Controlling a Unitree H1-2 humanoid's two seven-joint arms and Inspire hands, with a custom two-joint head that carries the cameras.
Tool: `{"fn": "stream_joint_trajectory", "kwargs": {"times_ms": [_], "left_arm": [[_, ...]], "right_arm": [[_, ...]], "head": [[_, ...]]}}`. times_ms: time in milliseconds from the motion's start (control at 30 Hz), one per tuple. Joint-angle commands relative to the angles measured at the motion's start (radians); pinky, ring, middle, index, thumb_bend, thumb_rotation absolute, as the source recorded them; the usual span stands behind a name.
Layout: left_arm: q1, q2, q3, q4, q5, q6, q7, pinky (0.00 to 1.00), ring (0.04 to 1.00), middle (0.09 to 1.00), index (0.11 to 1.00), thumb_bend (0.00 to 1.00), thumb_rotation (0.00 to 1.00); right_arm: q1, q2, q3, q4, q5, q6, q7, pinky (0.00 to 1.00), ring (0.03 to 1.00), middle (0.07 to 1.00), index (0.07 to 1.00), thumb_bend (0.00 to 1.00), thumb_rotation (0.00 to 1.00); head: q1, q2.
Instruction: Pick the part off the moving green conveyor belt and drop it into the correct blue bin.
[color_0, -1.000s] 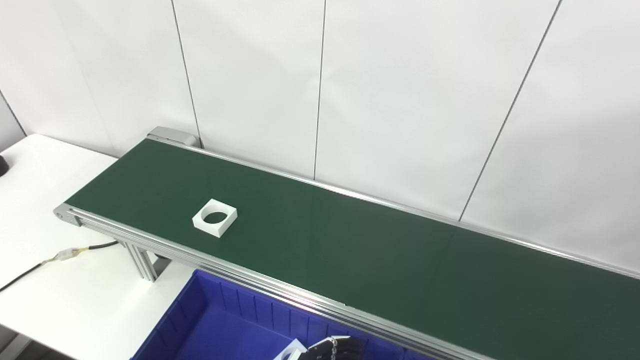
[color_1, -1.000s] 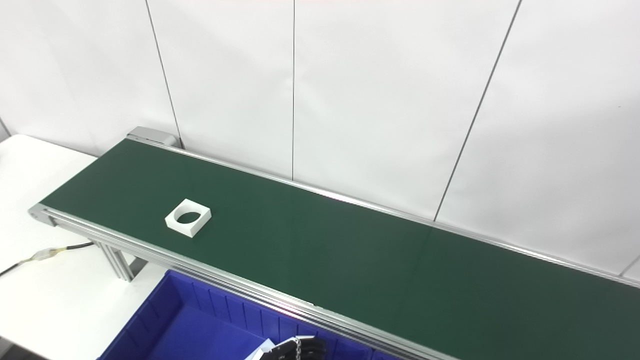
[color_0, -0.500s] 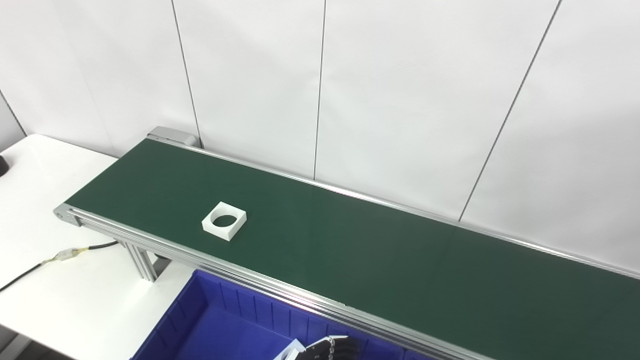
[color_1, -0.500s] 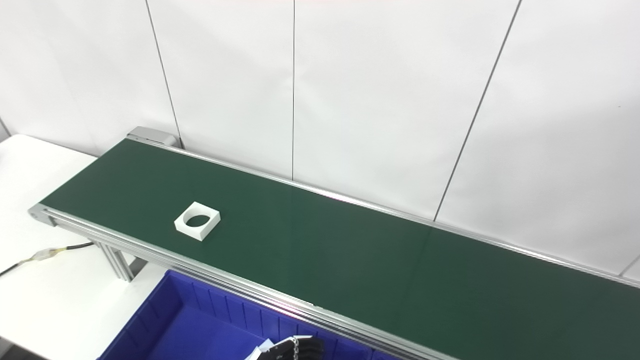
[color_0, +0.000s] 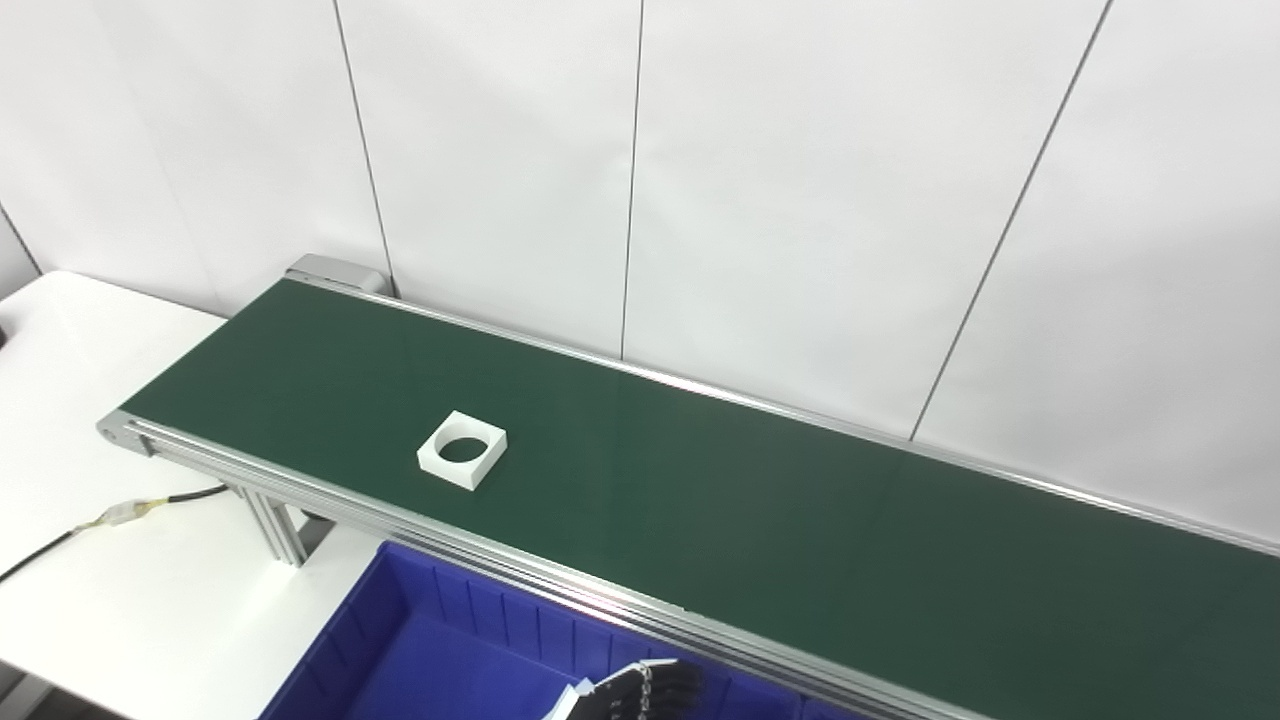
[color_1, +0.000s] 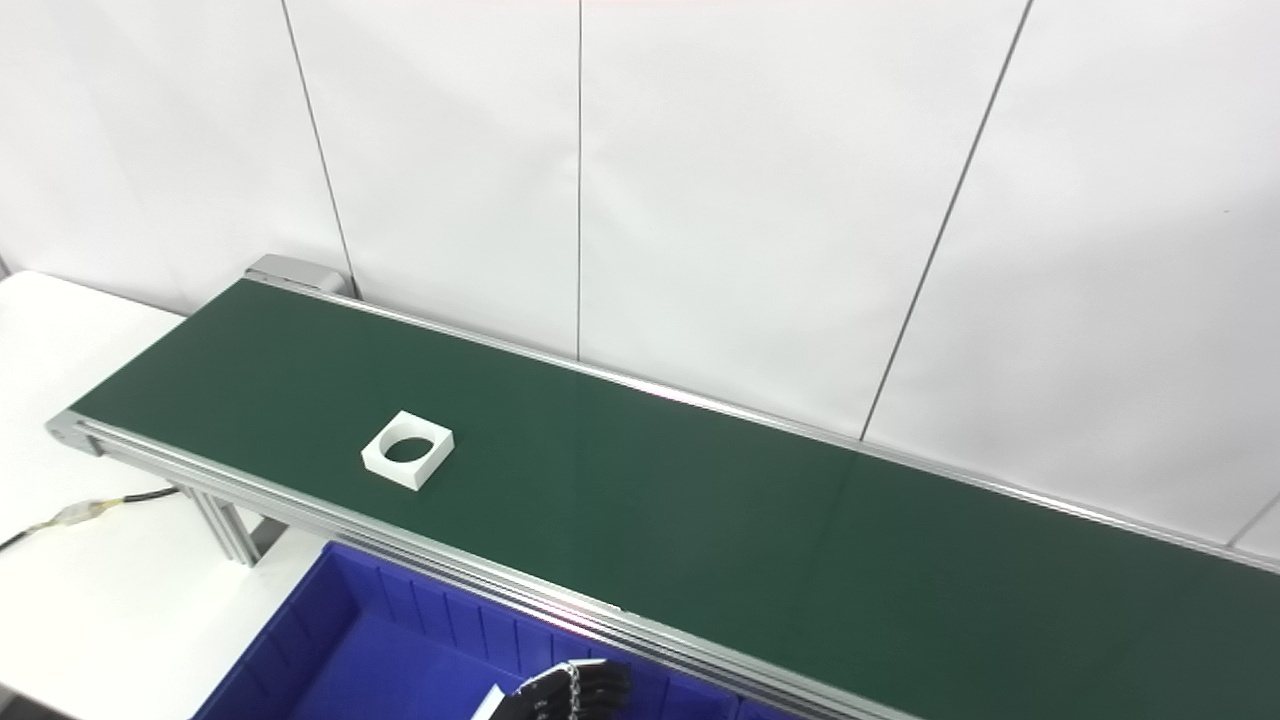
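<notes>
A white square part with a round hole (color_0: 462, 463) lies flat on the green conveyor belt (color_0: 760, 520), toward its left end and nearer the front rail. Only my left hand (color_0: 645, 690) shows, as dark curled fingers at the picture's bottom edge, above the blue bin (color_0: 450, 640). A second white part (color_0: 566, 706) pokes out at the left of those fingers and lies in the bin; most of it is cut off by the frame. My right hand is out of sight.
The belt runs from upper left to lower right between aluminium rails (color_0: 330, 505), with a white panelled wall behind. A white table (color_0: 90, 560) holds the conveyor leg (color_0: 280, 525) and a black cable (color_0: 110, 517) at the left.
The holed part has ridden the belt a little to the right. The camera has shifted slightly. My left hand has edged left over the bin.
</notes>
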Motion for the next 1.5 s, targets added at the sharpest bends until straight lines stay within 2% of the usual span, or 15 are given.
{"fn": "stream_joint_trajectory", "kwargs": {"times_ms": [0,167,433,600,700,800,1033,1067,1167,1267,1467], "left_arm": [[-0.014,0.015,0.001,-0.049,-0.032,-0.038,-0.033,0.74,0.754,0.769,0.758,0.83,0.00],[-0.030,0.033,0.011,-0.126,-0.051,-0.026,-0.058,0.74,0.742,0.757,0.765,0.78,0.00],[-0.086,0.035,0.049,-0.258,-0.042,0.019,-0.044,0.75,0.747,0.764,0.775,0.71,0.00],[-0.159,0.027,0.084,-0.329,-0.019,0.039,-0.017,0.78,0.776,0.788,0.796,0.62,0.01],[-0.213,0.033,0.106,-0.360,0.004,0.064,-0.003,0.81,0.792,0.797,0.811,0.59,0.04],[-0.264,0.044,0.130,-0.375,0.016,0.100,0.006,0.78,0.781,0.796,0.812,0.60,0.05],[-0.378,0.120,0.155,-0.362,0.062,0.142,-0.010,0.75,0.784,0.804,0.819,0.62,0.09],[-0.396,0.136,0.157,-0.358,0.068,0.154,-0.014,0.75,0.794,0.811,0.823,0.64,0.11],[-0.448,0.176,0.162,-0.340,0.075,0.180,-0.023,0.76,0.804,0.820,0.825,0.69,0.10],[-0.508,0.215,0.156,-0.289,0.076,0.175,-0.046,0.77,0.779,0.828,0.829,0.69,0.10],[-0.620,0.293,0.119,-0.173,0.125,0.196,-0.105,0.76,0.812,0.864,0.846,0.71,0.10]], "right_arm": [[-0.002,0.010,0.005,-0.023,0.002,-0.054,-0.004,0.61,0.690,0.774,0.823,0.63,0.02],[-0.006,0.014,0.010,-0.019,-0.013,-0.054,-0.024,0.60,0.681,0.766,0.811,0.67,0.01],[-0.013,0.011,0.008,-0.014,0.002,-0.054,-0.017,0.61,0.687,0.769,0.815,0.67,0.00],[-0.022,0.011,0.012,-0.014,-0.001,-0.053,-0.016,0.60,0.682,0.760,0.806,0.69,0.00],[-0.028,0.012,0.012,-0.009,0.001,-0.053,-0.015,0.61,0.680,0.756,0.805,0.69,0.01],[-0.033,0.013,0.013,-0.006,-0.007,-0.053,-0.022,0.60,0.678,0.755,0.805,0.69,0.00],[-0.042,0.014,0.016,-0.008,-0.021,-0.053,-0.029,0.61,0.681,0.758,0.805,0.69,0.00],[-0.043,0.014,0.017,-0.008,-0.025,-0.053,-0.033,0.60,0.677,0.758,0.804,0.69,0.00],[-0.044,0.017,0.017,-0.010,-0.022,-0.053,-0.024,0.61,0.681,0.761,0.803,0.68,0.00],[-0.047,0.018,0.015,-0.007,-0.023,-0.054,-0.023,0.61,0.681,0.759,0.800,0.68,0.00],[-0.054,0.014,0.017,-0.006,-0.028,-0.054,-0.021,0.61,0.683,0.764,0.803,0.68,0.00]], "head": [[-0.008,0.003],[-0.020,0.006],[-0.034,0.019],[-0.036,0.025],[-0.040,0.027],[-0.043,0.028],[-0.075,0.043],[-0.075,0.045],[-0.074,0.048],[-0.076,0.048],[-0.085,0.048]]}}
